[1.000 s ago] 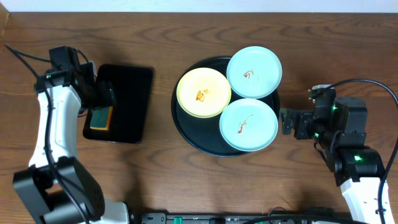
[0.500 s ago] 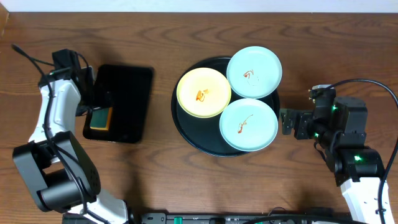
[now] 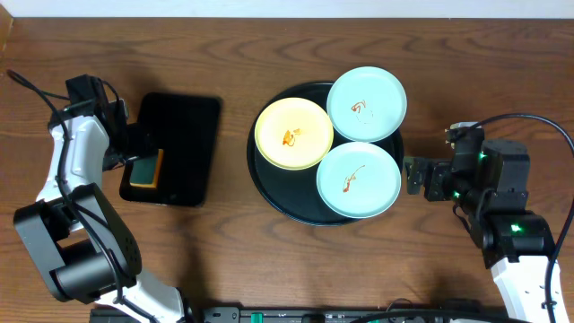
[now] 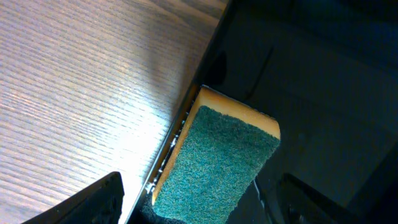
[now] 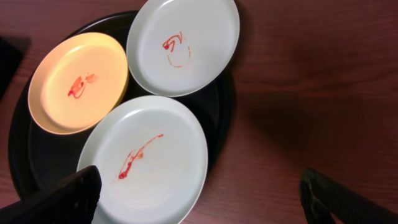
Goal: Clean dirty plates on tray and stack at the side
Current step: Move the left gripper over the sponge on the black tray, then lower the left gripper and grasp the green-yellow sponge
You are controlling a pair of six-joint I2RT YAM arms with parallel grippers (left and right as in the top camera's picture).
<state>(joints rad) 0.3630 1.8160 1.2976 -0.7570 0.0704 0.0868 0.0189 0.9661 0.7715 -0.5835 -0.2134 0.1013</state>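
Since a second ago the left arm has been swung slightly leftward, while the right arm has been kept in place. On the tabletop [image 3: 269, 260] the tray [image 3: 276, 194] is seen at centre, and three smeared plates are laid on it: a yellow plate [image 3: 293, 133] at left, an upper mint plate [image 3: 366, 103] overhanging the rim, and a lower mint plate [image 3: 358, 179]. A small tray [image 3: 184, 135] lies to the left, with a sponge [image 3: 145, 170] at its left edge. The left tool [image 4: 202, 202] is held open above the sponge. The right tool [image 3: 413, 176] is spread wide just right of the tray.
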